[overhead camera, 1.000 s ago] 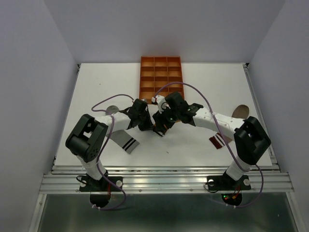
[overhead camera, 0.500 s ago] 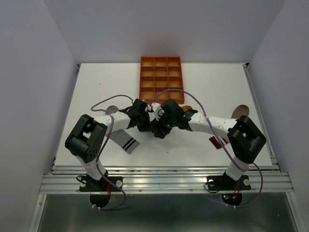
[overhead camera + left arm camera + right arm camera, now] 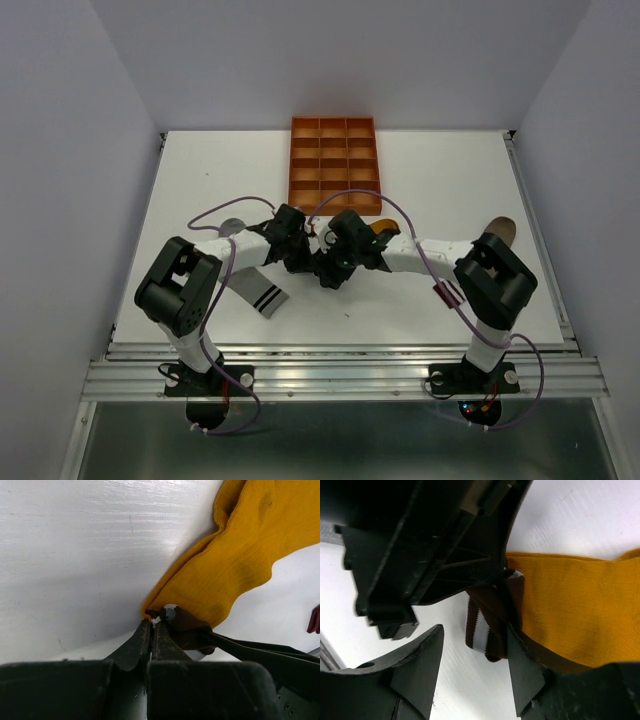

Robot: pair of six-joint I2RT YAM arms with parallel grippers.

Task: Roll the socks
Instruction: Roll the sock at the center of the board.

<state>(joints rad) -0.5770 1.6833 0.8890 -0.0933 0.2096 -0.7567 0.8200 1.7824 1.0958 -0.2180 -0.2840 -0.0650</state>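
White table (image 3: 180, 200) fills the overhead view, shut in by pale grey walls. An orange tray (image 3: 294, 165) of small compartments sits at the top centre of the surface. Both my arms bend inward and meet just below that tray, near the middle of the frame.

My left gripper (image 3: 156, 620) is clenched on the mustard sock (image 3: 240, 555). In the left wrist view its 2 fingertips are pressed together at lower centre, pinching the cuff end. The yellow knit runs from there to the upper right corner.

My right gripper (image 3: 470, 675) is released, its jaws standing apart along the bottom of the right wrist view. The sock's brown-and-white striped cuff (image 3: 487, 630) sits bunched between them. It touches the inner face of the finger on the right, while the finger (image 3: 415, 665) on the left of the frame is apart from it. The black body of my left gripper fills the upper left of that view, directly above the cuff, and yellow fabric spreads to the right edge.

The other 2 socks are well apart from both grippers. The grey sock (image 3: 255, 292) lies left of centre in the overhead view, partly under my left arm, with its black-and-white striped end toward the bottom of the frame. The taupe sock (image 3: 500, 228) lies on the right. Its toe shows above my right elbow and its maroon cuff (image 3: 446, 293) shows below the forearm, with the middle hidden by the arm.
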